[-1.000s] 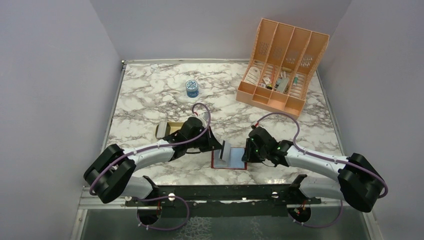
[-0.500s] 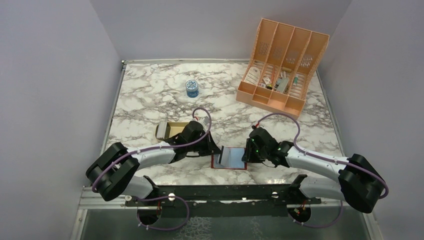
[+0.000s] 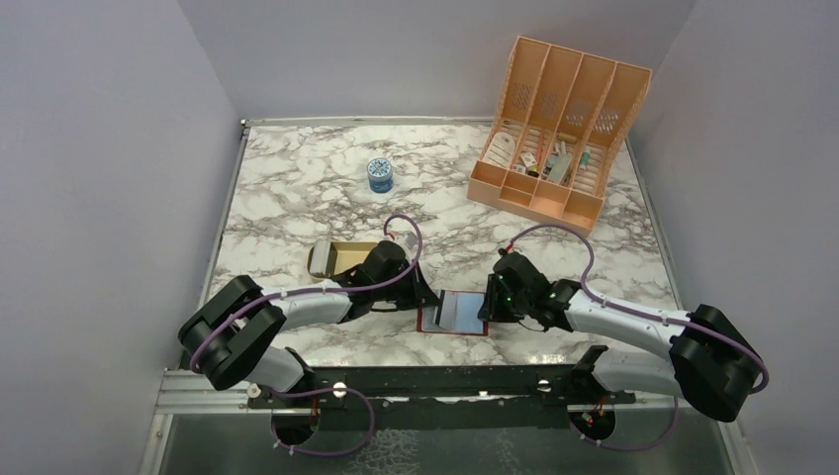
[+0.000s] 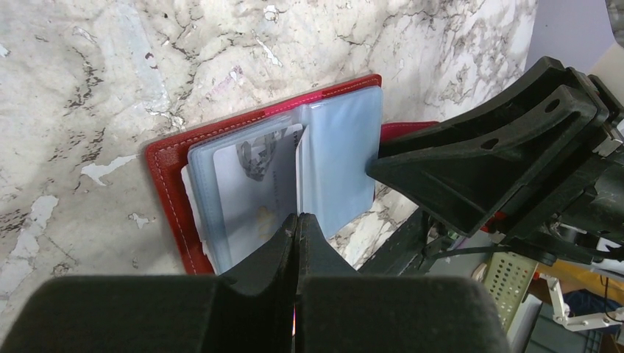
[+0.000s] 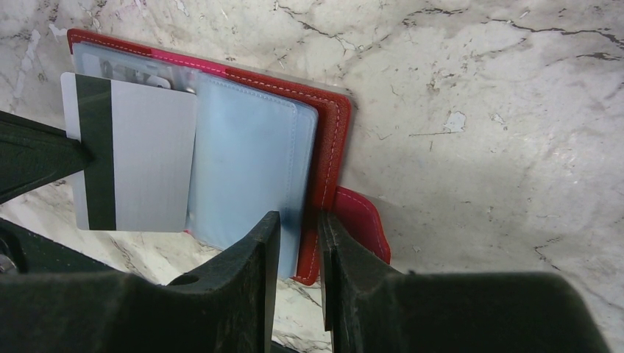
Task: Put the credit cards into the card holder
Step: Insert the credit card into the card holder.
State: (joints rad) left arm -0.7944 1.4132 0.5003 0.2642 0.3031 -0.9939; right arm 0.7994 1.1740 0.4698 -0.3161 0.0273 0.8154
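The dark red card holder lies open on the marble, pale blue pockets up. My left gripper is shut on a silver credit card with a black stripe. It holds the card by its left edge, over the holder's left page. In the left wrist view that card is edge-on above the fold, and another card shows inside a left pocket. My right gripper is shut on the holder's right edge, beside the snap tab.
A shallow tan tray sits just behind my left arm, with something grey at its left end. A peach slotted organizer stands at the back right. A small blue-lidded jar stands at the back middle.
The card was held slanted, higher over the holder's left side one second ago. My left gripper has lowered it, so it now is low over the left page. My right arm has not moved.
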